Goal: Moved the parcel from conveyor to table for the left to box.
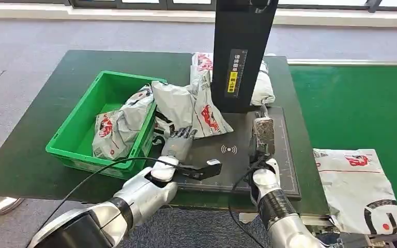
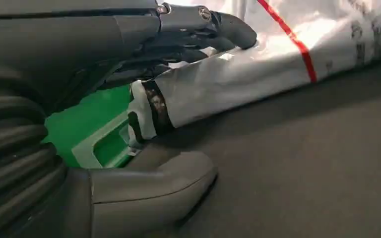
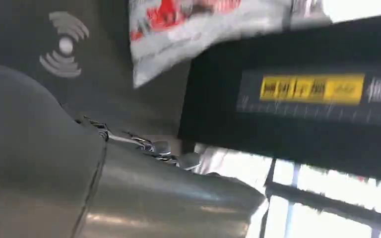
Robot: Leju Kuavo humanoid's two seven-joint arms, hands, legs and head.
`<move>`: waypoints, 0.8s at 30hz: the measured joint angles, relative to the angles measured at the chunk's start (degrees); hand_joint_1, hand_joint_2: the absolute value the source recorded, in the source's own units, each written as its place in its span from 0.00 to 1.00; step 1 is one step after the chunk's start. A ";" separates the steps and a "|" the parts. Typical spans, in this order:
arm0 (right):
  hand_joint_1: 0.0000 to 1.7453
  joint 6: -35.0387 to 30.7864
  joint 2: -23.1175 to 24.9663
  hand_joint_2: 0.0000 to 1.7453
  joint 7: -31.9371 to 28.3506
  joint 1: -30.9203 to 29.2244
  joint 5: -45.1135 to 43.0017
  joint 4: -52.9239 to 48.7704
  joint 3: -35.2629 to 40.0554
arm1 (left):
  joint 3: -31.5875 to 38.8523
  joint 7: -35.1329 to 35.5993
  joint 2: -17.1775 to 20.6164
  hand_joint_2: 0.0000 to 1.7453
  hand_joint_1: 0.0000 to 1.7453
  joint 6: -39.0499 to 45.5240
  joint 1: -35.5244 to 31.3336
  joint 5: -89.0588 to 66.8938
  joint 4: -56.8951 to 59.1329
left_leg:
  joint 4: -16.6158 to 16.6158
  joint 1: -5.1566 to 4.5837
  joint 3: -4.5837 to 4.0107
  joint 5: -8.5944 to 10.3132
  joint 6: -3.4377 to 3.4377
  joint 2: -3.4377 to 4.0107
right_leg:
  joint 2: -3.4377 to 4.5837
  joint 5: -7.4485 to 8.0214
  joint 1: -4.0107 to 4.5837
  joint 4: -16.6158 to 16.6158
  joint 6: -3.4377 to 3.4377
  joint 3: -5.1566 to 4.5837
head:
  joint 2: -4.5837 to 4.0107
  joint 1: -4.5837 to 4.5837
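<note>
While the left hand (image 1: 178,142) lay open on the grey parcel (image 1: 186,106) at the green bin's (image 1: 77,129) 3 o'clock edge, the right hand (image 1: 262,135) hovered empty, fingers straight, over the black pad (image 1: 232,165).

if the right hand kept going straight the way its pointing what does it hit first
Most likely the white parcel behind the black scanner post. The right hand lies over the dark pad, pointing away from the robot just right of the post; the gap is hard to judge.

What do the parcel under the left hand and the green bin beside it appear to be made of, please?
The parcel looks like a thin plastic mailer bag with a slightly glossy grey-white film: it is heavily creased and crumples under the left hand. The green bin appears to be rigid moulded plastic, with straight walls, a thick rim and an even, faintly shiny colour.
</note>
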 measured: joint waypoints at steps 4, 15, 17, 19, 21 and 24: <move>0.00 1.77 0.63 0.00 0.39 -1.17 0.11 0.00 1.81 | -1.66 0.87 1.29 1.00 0.00 -6.19 -0.96 0.39 0.79 | -0.03 0.01 0.40 -0.04 -0.01 0.04 | 0.02 -0.05 -0.01 0.00 -0.05 0.30 | 0.00 0.00; 0.00 5.50 1.75 0.00 0.57 -2.41 2.10 0.00 3.63 | -1.26 4.74 5.11 1.00 1.00 -2.09 -0.87 4.91 1.20 | -0.12 0.00 0.71 -0.28 -0.15 0.32 | 0.28 -0.20 0.09 0.00 -0.19 1.01 | 0.00 0.00; 0.00 6.01 1.88 0.00 0.68 -2.35 2.34 0.00 3.69 | -0.30 4.74 6.27 1.00 1.00 1.66 -0.42 5.31 1.22 | -0.12 0.01 1.17 -0.16 -0.17 0.31 | 0.25 -0.14 0.11 0.00 -0.25 0.97 | 0.00 0.00; 0.00 6.49 2.01 0.00 0.72 -2.34 2.69 -0.04 3.78 | 0.40 4.74 7.06 1.00 1.00 4.46 -0.01 5.35 1.22 | -0.13 0.02 1.17 -0.07 -0.28 0.31 | 0.26 -0.08 0.12 0.03 -0.32 0.95 | 0.00 0.00; 0.00 6.64 2.03 0.00 0.81 -2.30 2.73 -0.17 4.09 | 0.99 4.72 7.65 1.00 1.00 5.26 0.01 5.37 1.22 | -0.14 0.03 1.18 -0.07 -0.28 0.31 | 0.27 -0.08 0.12 0.03 -0.32 0.94 | 0.00 0.00; 0.00 6.92 2.05 0.00 0.63 -2.30 2.75 -0.24 4.19 | 1.51 4.70 8.24 1.00 1.00 8.28 0.33 5.40 1.22 | -0.17 0.03 1.16 -0.07 -0.29 0.32 | 0.28 -0.09 0.11 0.03 -0.33 0.89 | 0.00 0.00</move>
